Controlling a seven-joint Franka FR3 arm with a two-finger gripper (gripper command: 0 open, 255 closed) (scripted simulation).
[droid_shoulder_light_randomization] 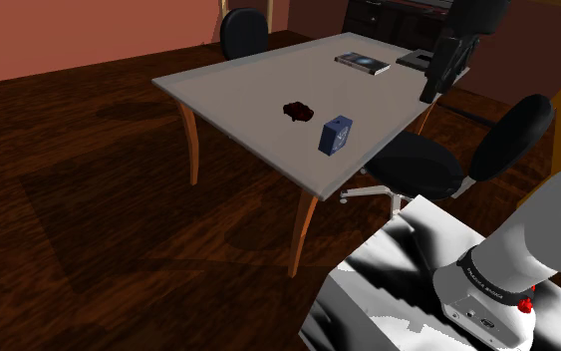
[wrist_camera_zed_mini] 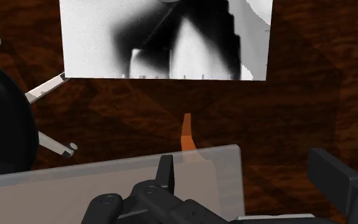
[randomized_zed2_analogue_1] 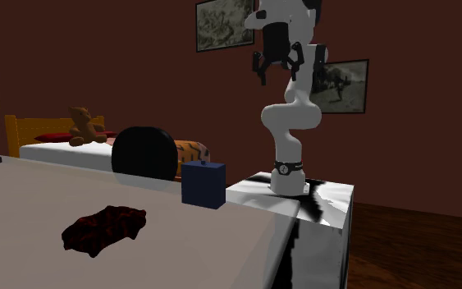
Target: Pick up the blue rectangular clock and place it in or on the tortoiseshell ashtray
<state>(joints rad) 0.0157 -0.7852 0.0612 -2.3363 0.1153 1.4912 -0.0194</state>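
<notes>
The blue rectangular clock (droid_shoulder_light_randomization: 336,134) stands upright near the table's front edge, and it also shows in the second exterior view (randomized_zed2_analogue_1: 203,184). The dark, mottled ashtray (droid_shoulder_light_randomization: 298,111) lies a short way further in on the grey table (droid_shoulder_light_randomization: 258,85); in the second exterior view the ashtray (randomized_zed2_analogue_1: 104,227) lies to the clock's left. My black gripper (randomized_zed2_analogue_1: 276,70) hangs high above the table's edge, open and holding nothing, well apart from both. In the shoulder view the gripper (droid_shoulder_light_randomization: 435,90) hangs over the table's right end. In the wrist view one finger (wrist_camera_zed_mini: 165,172) stands far from the other, above the table corner (wrist_camera_zed_mini: 209,168).
A book (droid_shoulder_light_randomization: 362,63) and a flat grey item (droid_shoulder_light_randomization: 415,58) lie at the table's far end. One black office chair (droid_shoulder_light_randomization: 422,160) stands between stand and table, another (droid_shoulder_light_randomization: 243,30) behind the table. A bed with a teddy bear (randomized_zed2_analogue_1: 81,125) stands by the wall.
</notes>
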